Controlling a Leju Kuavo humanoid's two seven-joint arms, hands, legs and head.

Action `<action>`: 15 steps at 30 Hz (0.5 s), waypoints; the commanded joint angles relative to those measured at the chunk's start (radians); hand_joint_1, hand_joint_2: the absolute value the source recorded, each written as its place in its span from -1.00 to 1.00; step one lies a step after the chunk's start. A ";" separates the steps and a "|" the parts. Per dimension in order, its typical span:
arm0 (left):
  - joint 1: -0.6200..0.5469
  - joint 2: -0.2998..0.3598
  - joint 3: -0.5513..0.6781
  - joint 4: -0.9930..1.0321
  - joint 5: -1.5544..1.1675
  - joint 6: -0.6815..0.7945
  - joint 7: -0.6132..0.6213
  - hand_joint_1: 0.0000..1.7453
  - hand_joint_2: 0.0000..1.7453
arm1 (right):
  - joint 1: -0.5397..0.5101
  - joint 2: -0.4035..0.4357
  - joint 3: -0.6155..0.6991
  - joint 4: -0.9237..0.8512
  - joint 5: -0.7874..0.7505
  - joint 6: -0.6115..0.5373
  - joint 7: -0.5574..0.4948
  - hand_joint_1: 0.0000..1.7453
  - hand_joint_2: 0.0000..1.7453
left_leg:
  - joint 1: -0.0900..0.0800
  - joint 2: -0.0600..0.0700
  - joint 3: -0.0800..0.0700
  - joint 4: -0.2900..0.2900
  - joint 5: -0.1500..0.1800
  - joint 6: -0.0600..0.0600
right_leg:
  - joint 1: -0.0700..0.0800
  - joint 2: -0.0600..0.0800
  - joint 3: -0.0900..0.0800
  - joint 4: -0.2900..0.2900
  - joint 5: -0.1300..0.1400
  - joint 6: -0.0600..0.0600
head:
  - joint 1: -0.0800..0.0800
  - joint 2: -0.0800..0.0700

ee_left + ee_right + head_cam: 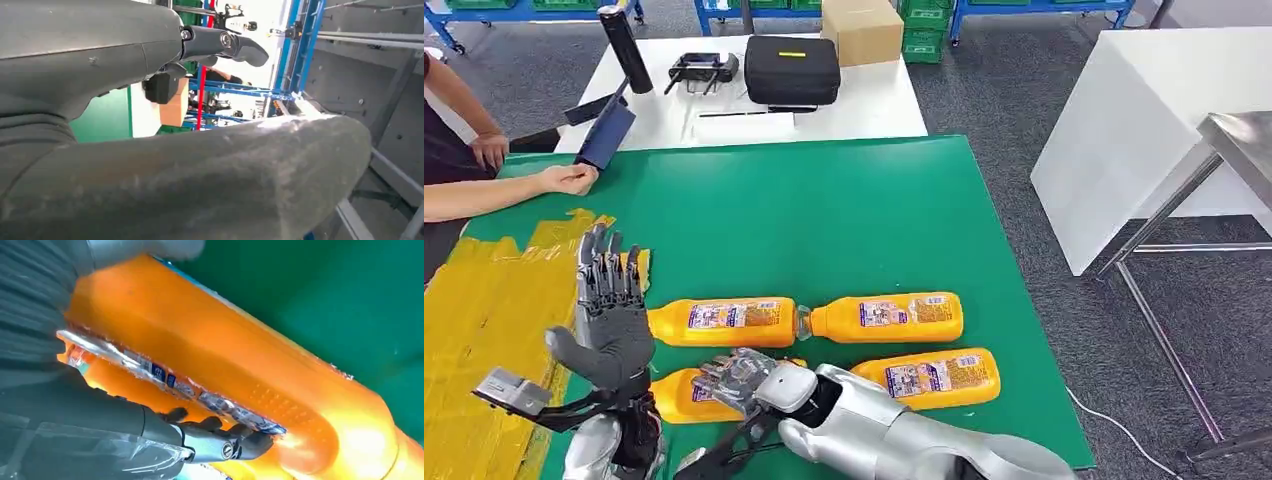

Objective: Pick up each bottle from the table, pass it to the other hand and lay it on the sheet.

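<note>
On the green table mat [844,220] four orange plastic juice bottles lie, none yet on the crinkled yellow sheet [484,330]: right hand [739,380] open over the near-left bottle [679,395], left hand [609,310] upraised, fingers apart, empty.

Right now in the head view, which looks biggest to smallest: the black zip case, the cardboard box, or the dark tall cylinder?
1. Black zippered carrying case, largest.
2. Brown cardboard box, though the picture's top edge cuts it off, so this is unsure.
3. Dark upright cylinder, smallest.
</note>
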 commanded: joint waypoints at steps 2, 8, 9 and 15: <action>-0.044 0.022 -0.020 0.059 0.007 0.006 0.011 -1.00 -1.00 | 0.159 -0.024 -0.003 0.229 0.020 0.013 0.037 -1.00 1.00 | 0.001 -0.004 0.005 -0.002 0.000 -0.001 | 0.001 -0.005 0.006 -0.003 -0.001 0.000 | 0.000 0.000; -0.055 0.024 -0.030 0.067 0.011 0.007 0.018 -1.00 -1.00 | 0.186 -0.025 -0.027 0.253 0.031 0.004 0.049 -1.00 1.00 | 0.002 -0.007 0.004 -0.003 0.001 -0.001 | 0.002 -0.008 0.007 -0.005 -0.002 0.001 | 0.000 0.000; -0.056 0.024 -0.030 0.069 0.012 0.007 0.019 -1.00 -1.00 | 0.188 -0.027 -0.028 0.255 0.032 0.006 0.050 -1.00 1.00 | 0.002 -0.006 0.008 -0.002 -0.002 -0.001 | 0.002 -0.007 0.011 -0.003 -0.004 0.002 | 0.000 0.000; -0.058 0.025 -0.032 0.071 0.013 0.007 0.021 -1.00 -1.00 | 0.191 -0.032 -0.030 0.257 0.033 0.008 0.049 -1.00 1.00 | 0.002 -0.004 0.008 -0.001 -0.005 -0.002 | 0.002 -0.005 0.012 -0.004 -0.004 0.000 | 0.005 0.000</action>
